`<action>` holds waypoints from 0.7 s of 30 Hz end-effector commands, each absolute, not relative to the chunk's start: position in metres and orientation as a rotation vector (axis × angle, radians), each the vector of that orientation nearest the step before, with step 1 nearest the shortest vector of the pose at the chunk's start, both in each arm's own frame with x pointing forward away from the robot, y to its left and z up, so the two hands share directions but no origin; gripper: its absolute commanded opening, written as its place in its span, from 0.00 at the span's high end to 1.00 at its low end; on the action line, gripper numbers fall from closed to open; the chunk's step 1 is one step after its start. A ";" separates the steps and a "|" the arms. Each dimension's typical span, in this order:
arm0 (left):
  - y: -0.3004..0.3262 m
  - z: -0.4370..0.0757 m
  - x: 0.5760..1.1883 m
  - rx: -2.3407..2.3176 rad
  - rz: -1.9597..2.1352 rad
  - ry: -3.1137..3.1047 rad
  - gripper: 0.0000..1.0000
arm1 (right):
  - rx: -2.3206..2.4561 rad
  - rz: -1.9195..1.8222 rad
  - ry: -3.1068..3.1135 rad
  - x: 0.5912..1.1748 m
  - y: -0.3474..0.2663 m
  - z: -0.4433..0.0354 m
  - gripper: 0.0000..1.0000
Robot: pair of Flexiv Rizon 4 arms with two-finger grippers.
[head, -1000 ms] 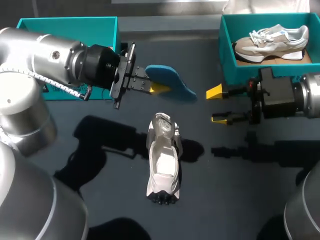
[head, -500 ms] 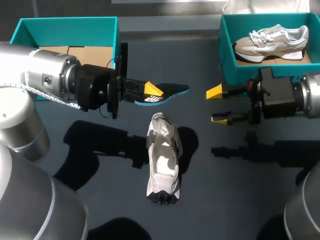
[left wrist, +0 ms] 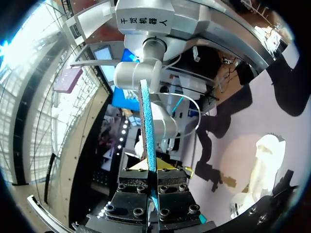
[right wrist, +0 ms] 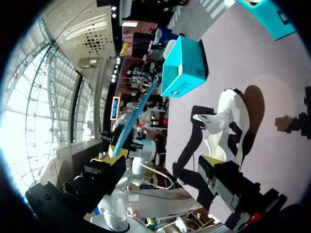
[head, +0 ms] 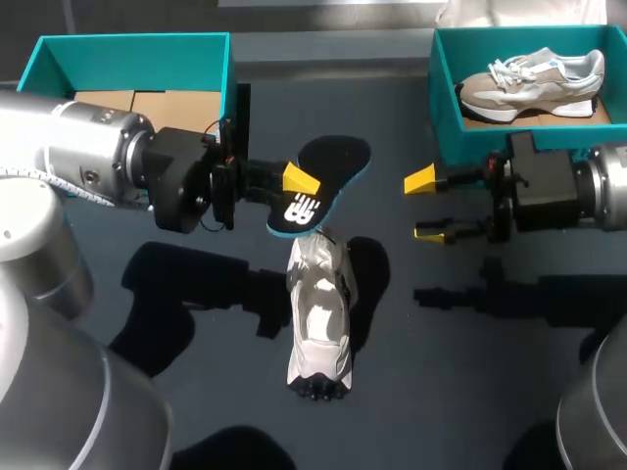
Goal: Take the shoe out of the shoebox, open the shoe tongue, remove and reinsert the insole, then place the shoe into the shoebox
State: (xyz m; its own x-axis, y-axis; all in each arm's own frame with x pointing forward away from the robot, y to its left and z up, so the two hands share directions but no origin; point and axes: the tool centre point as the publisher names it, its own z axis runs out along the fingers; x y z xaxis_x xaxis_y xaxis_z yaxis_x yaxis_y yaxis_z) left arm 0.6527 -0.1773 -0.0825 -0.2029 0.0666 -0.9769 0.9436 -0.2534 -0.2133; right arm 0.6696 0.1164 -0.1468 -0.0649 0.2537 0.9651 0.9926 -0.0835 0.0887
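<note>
Our left gripper, clamped on the insole, has rolled it over: blue face a second ago, black face up now, just above the shoe lying on the table. Reinsertion looks next. Right gripper waits wide open, unmoved

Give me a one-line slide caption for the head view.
Left gripper holds the insole by the white shoe on the table; right gripper open beside the right shoebox.

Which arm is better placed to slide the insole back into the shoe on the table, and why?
Left. The left gripper is shut on the insole, close by the shoe; the right gripper is open, empty and off to the side.
</note>
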 end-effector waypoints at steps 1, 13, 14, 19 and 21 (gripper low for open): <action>-0.174 -0.098 0.648 1.346 -1.460 1.235 1.00 | -1.419 -1.212 -1.397 0.673 0.123 -0.139 0.00; -0.183 -0.120 0.646 1.430 -1.282 1.069 1.00 | -1.426 -1.201 -1.315 0.675 0.150 -0.126 0.00; -0.184 -0.121 0.646 1.426 -1.282 1.068 1.00 | -1.428 -1.211 -1.312 0.676 0.153 -0.125 0.00; -0.192 -0.128 0.644 1.420 -1.269 1.017 1.00 | -1.406 -1.235 -1.288 0.676 0.173 -0.121 0.00; -0.197 -0.131 0.644 1.438 -1.249 0.993 1.00 | -1.398 -1.237 -1.280 0.676 0.182 -0.120 0.17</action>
State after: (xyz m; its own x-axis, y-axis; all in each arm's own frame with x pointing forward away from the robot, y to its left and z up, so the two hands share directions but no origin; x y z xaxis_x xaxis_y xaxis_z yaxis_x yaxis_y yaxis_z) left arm 0.6428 -0.1868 -0.1245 0.1374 0.0027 -0.9905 0.9673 -0.2154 0.1336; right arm 0.6704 0.1592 -0.1132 -0.0114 0.1610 0.9869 0.9934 -0.1105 0.0295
